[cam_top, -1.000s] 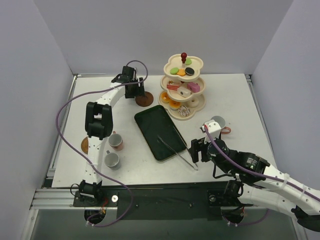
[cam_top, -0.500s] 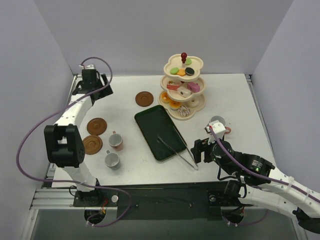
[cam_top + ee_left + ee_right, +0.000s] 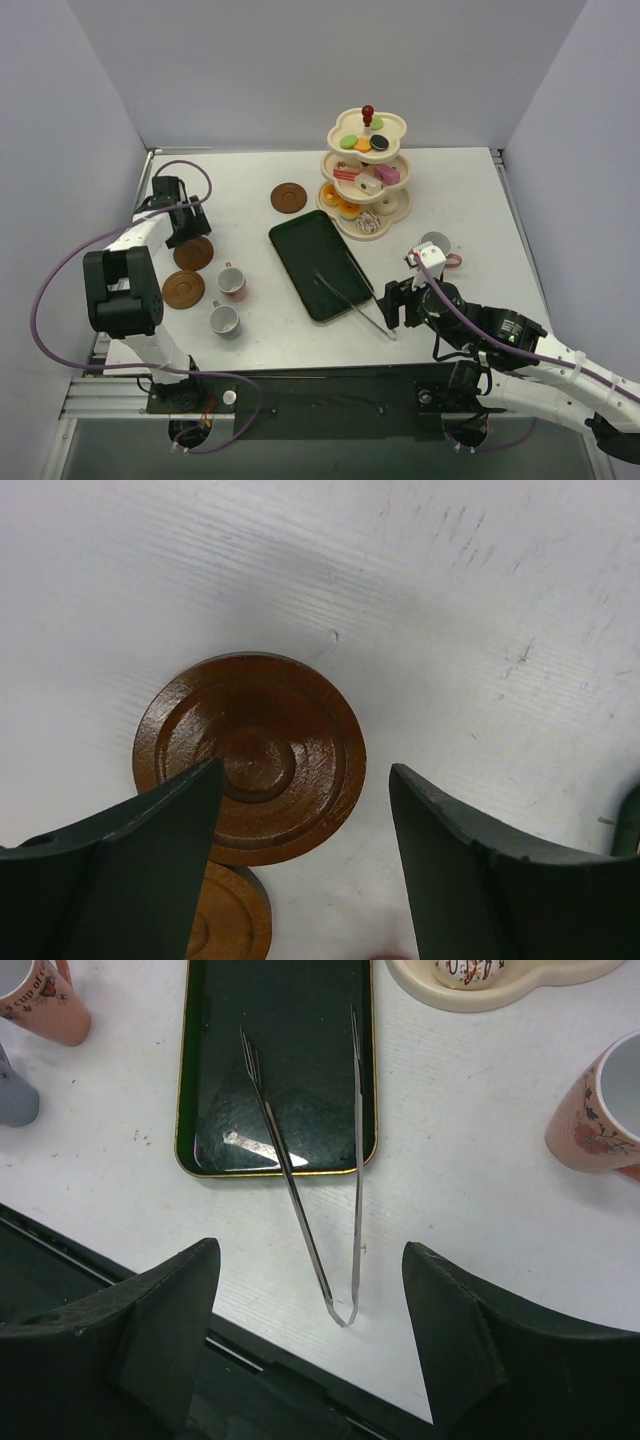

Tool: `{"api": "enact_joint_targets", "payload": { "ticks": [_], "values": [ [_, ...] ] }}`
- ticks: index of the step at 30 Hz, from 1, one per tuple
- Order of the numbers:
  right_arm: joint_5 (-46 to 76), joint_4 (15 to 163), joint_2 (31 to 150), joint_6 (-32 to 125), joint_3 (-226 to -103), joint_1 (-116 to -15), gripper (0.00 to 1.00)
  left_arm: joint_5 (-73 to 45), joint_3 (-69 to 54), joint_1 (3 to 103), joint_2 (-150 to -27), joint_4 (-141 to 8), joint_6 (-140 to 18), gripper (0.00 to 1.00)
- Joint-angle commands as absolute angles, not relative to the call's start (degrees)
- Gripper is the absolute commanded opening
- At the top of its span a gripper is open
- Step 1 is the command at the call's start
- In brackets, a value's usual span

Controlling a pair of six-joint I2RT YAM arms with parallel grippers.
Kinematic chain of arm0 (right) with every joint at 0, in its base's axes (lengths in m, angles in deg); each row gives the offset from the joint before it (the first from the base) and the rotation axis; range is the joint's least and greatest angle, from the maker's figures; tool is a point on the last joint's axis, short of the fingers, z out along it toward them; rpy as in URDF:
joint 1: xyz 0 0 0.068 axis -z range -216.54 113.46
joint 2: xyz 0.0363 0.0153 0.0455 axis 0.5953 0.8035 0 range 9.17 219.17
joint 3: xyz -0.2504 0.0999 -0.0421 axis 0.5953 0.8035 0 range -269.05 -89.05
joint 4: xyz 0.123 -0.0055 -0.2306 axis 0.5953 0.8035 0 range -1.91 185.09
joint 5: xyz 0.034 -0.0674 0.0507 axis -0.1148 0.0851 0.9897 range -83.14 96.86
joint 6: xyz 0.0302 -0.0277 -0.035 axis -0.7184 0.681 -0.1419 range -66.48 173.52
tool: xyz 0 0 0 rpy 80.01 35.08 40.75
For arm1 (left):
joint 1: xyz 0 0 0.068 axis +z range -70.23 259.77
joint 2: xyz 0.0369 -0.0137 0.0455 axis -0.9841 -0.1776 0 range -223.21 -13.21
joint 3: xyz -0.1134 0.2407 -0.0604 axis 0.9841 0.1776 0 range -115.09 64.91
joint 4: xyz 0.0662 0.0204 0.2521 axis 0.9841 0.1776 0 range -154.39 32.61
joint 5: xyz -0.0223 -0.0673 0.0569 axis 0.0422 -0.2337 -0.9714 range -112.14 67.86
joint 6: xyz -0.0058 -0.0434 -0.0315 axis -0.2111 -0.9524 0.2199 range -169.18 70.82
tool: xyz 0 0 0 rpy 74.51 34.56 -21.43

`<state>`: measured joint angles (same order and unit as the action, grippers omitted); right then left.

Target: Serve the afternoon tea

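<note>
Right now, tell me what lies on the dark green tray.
Only the metal tongs: both tips rest on the tray, the joined end on the table. Whatever is beneath the tray is covered.

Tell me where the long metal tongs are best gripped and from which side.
Grip the tongs near their closed bend, which lies on the bare table past the near edge of the tray. There the two arms run close together, so open jaws can straddle both. Come straight down from above, jaws across the arms; the right gripper is open above that end.
</note>
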<state>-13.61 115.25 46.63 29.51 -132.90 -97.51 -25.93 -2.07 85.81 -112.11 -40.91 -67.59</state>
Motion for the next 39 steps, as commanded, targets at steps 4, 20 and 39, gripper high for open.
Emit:
{"api": "enact_joint_targets", "payload": {
  "ticks": [4, 20, 39],
  "values": [
    [-14.06, 113.49, 47.58, 28.29, -132.99, -98.94, 0.68, -22.14, -2.24, 85.57, -115.17, -40.22, -66.49, 0.74],
    [-15.20, 112.96, 47.58, 28.29, -133.08, -100.08, 0.68, -18.10, -3.38, 83.02, -120.53, -41.45, -66.93, 0.67],
    [-17.84, 113.75, 48.63, 28.12, -133.87, -100.34, 0.68, -16.34, -25.34, 72.04, -137.13, -42.42, -71.58, 0.60]
  ]
}}
